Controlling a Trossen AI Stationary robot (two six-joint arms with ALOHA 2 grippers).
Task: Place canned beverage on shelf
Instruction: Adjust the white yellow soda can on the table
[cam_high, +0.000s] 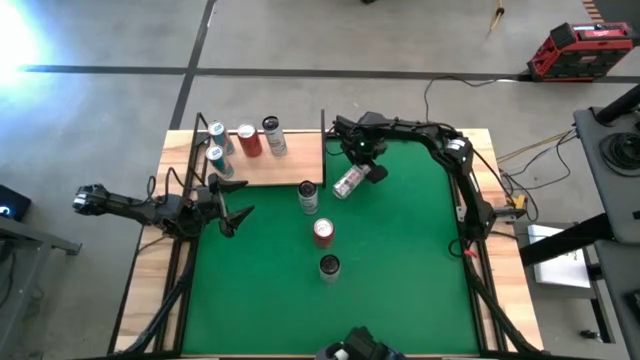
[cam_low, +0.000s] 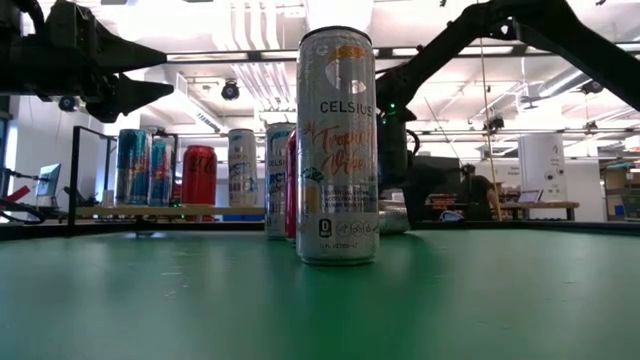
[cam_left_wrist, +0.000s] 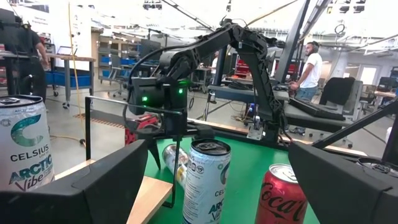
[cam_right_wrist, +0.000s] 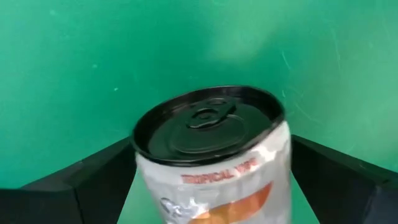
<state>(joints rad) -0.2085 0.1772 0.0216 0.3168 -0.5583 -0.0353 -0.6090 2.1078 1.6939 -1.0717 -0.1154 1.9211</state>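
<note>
Canned beverage number one, a white can (cam_high: 348, 183) with a black lid, lay tilted on the green mat (cam_high: 400, 260) just off the shelf's right corner, between the fingers of the right end effector (cam_high: 357, 176). The right wrist view showed the dark fingers (cam_right_wrist: 81, 186) spread wide on either side of that can (cam_right_wrist: 214, 155); whether they touched it could not be told.

The shelf (cam_high: 290, 165), a light-wood board with thin black rods at its edges, sat at the far left of the counter (cam_high: 150, 290). Four cans stood upright on it: two teal-and-white ones (cam_high: 216, 133) at the left, one behind the other, then a red can (cam_high: 248, 139) and a pale can (cam_high: 273, 136).

Three more cans stood upright on the mat in a loose line (running from the shelf's front edge toward the near side): a white can (cam_high: 307, 196) just beside the shelf, a red cola can (cam_high: 323, 232) in the middle, and a tall Celsius can (cam_high: 329, 267) nearest the low camera.

The left end effector (cam_high: 232, 205) hovered at the shelf's front left corner, its fingers wide apart and holding nothing. People stood in the room behind the counter, one in a white shirt (cam_left_wrist: 309, 65).
</note>
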